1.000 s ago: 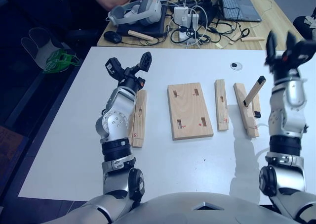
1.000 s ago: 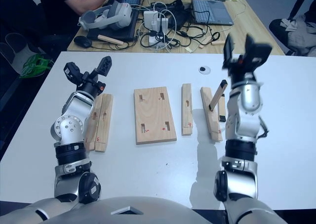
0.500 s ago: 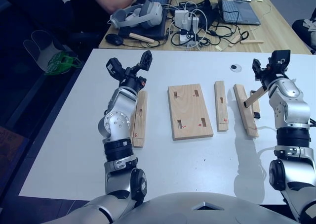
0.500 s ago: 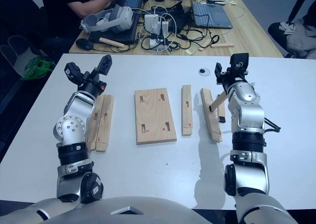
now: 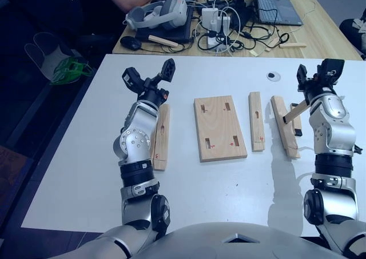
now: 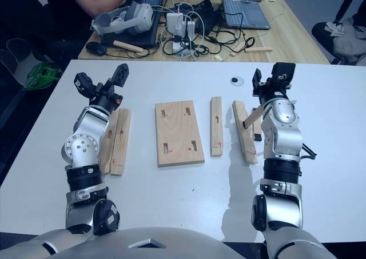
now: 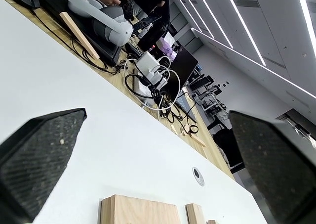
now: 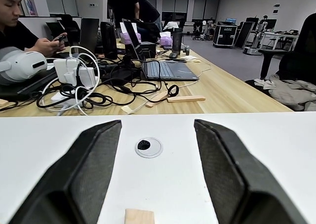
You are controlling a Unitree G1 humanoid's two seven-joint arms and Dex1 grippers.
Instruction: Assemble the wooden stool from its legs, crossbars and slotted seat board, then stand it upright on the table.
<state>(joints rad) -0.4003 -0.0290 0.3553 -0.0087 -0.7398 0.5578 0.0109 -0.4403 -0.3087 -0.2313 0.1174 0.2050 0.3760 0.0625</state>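
The slotted seat board (image 5: 219,127) lies flat mid-table. Two wooden pieces (image 6: 120,134) lie side by side to its left, partly under my left arm. My left gripper (image 5: 150,75) hangs open over their far ends, holding nothing. To the right of the board lies a slotted wooden bar (image 5: 255,121). Beyond it is another bar (image 5: 284,127) with a thin crossbar (image 5: 296,109) sticking up tilted from it. My right gripper (image 5: 319,74) stands open just past the crossbar's top end, apart from it. In the right wrist view, its fingers (image 8: 84,179) frame a wood end (image 8: 139,216).
A round cable grommet (image 5: 274,75) sits in the white table near the far right. Behind the table stands a wooden desk (image 5: 320,30) crowded with laptops, cables and a headset. The white table has bare surface at the front and far left.
My right arm has come down from a raised pose and now has its gripper beside the tilted crossbar's top. The left arm and the wood pieces have not moved.
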